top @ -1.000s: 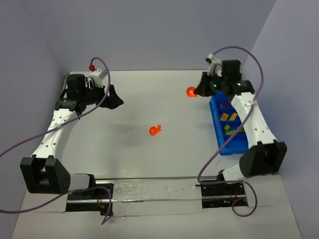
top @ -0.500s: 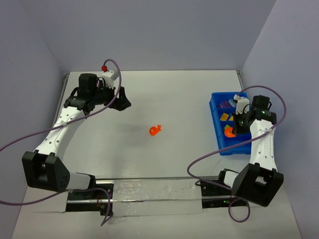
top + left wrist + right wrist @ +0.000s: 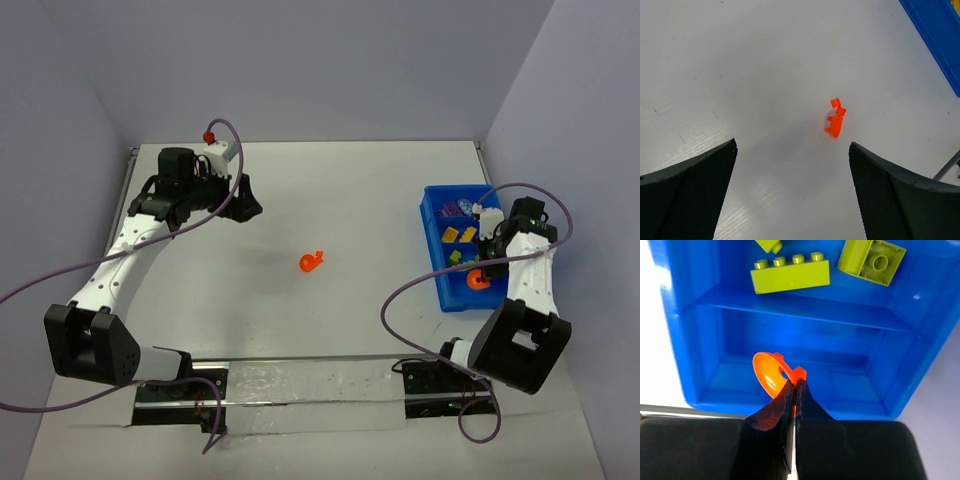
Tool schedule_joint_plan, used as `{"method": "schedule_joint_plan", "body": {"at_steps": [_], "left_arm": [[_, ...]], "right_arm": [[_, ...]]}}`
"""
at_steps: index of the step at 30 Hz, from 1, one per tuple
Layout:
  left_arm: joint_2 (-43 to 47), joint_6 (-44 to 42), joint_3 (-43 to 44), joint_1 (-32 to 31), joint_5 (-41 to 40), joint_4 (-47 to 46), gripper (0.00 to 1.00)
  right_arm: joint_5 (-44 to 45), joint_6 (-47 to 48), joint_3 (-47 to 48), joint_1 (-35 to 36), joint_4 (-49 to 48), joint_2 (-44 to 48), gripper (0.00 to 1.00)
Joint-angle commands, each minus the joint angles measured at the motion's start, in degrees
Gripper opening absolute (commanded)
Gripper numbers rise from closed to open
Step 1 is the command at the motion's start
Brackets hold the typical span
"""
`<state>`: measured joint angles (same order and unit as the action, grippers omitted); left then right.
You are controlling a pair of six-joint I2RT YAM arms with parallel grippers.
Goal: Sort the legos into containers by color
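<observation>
We're placing: our right tool (image 3: 795, 386), pinched shut on an orange piece (image 3: 767, 371), hangs over the tray's (image 3: 687, 340) empty 6 o'clock compartment (image 3: 850, 375). Release comes next. Our left tool (image 3: 792, 150) gapes wide to the back left of the second orange piece (image 3: 835, 120), which lies mid-surface (image 3: 740, 75).

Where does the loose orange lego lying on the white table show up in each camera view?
Top external: loose orange lego, near centre.
Left wrist: right of centre.
Right wrist: absent; the right pincer grips another orange lego.
Shared landmark: blue tray, right side from above, top right corner in left wrist.
</observation>
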<state>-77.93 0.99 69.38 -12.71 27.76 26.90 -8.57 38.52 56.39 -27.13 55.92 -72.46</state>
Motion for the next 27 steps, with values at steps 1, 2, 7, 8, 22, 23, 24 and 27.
{"method": "schedule_joint_plan", "body": {"at_steps": [1,2,7,8,22,23,24,27], "left_arm": [[0.02,-0.38,2.33,-0.39,-0.34,-0.44,0.99],[0.01,-0.38,2.33,-0.39,-0.37,-0.41,0.99],[0.32,-0.38,1.91,-0.39,-0.78,-0.44,0.99],[0.32,-0.38,1.83,-0.39,-0.91,-0.44,0.99],[0.24,-2.09,2.88,1.64,7.65,0.19,0.99],[0.24,-1.62,2.94,2.29,9.17,-0.04,0.99],[0.24,-1.52,2.95,2.7,9.99,-0.09,0.99],[0.06,0.04,2.53,3.55,11.33,-0.92,0.99]], "right_arm": [[2.66,0.28,-0.6,0.63,-3.9,-2.17,0.05],[2.58,-0.13,-0.3,0.67,-4.1,-3.04,0.07],[1.91,-1.43,1.35,1.24,-4.43,-4.85,0.27],[1.96,-1.5,1.56,1.43,-4.28,-5.09,0.41],[-13.62,-12.36,24.04,25.13,5.44,-2.96,0.99],[-15.31,-15.51,25.61,31.02,4.28,-4.83,0.99],[-16.23,-17.3,26.23,34.31,3.05,-6.27,0.99],[-18.68,-20.26,26.51,43.11,-2.88,-11.99,0.95]]}}
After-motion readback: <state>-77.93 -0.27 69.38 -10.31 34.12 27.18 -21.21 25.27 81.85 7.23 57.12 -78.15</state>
